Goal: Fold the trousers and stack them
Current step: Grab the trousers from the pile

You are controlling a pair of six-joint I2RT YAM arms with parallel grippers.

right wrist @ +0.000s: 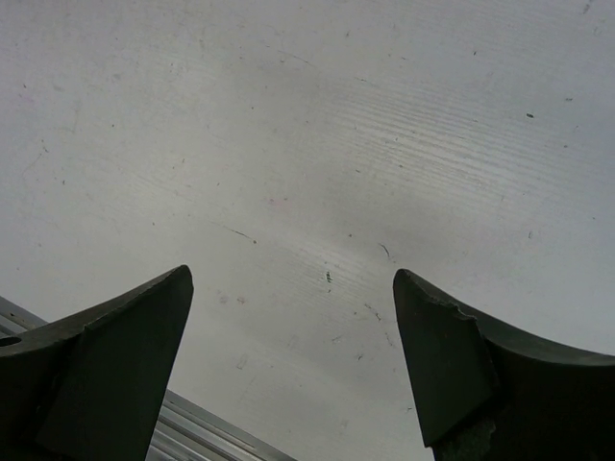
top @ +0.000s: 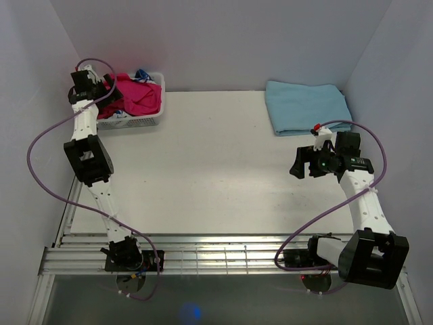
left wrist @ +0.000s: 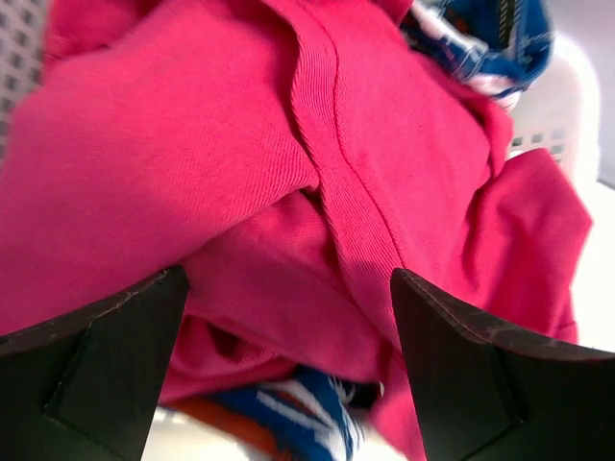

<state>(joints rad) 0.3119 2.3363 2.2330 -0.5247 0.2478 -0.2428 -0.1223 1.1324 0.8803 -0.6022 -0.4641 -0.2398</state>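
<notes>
Trousers [top: 139, 95] are bunched up in the basket [top: 143, 122], so the left end effector [left wrist: 288, 279] hovers right over them, spread wide, probably lining up a grab. Right end effector [right wrist: 293, 279] is spread too, well away from the basket over the surface [right wrist: 307, 144], holding nothing.

even, bright overhead light — soft shadows, wrist views blurred near edges.

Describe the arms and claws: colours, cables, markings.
Both the left arm and right arm: white links, black joint housings, a purple cable looping base to wrist on each. The left claw and right claw: black, two wedge-shaped fingers. Right wrist carries a small red tab and green light.
</notes>
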